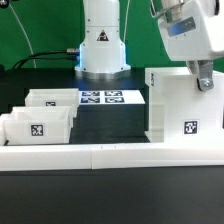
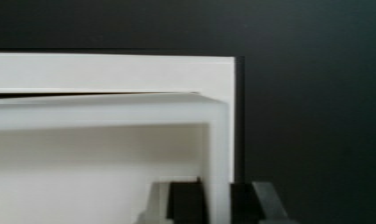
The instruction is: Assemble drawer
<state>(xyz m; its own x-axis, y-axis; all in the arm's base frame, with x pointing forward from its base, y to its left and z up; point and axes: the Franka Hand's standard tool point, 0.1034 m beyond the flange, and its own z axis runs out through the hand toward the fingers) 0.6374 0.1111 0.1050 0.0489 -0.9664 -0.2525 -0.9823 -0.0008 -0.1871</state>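
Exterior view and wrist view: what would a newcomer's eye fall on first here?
The tall white drawer box on the exterior view's right dominates, with the gripper down on its top edge. In the wrist view the fingers grip its thin wall. Two small drawer trays sit on the exterior view's left.

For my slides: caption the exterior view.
Gripper at top edge of the white cabinet; two drawers sit beside the marker board.
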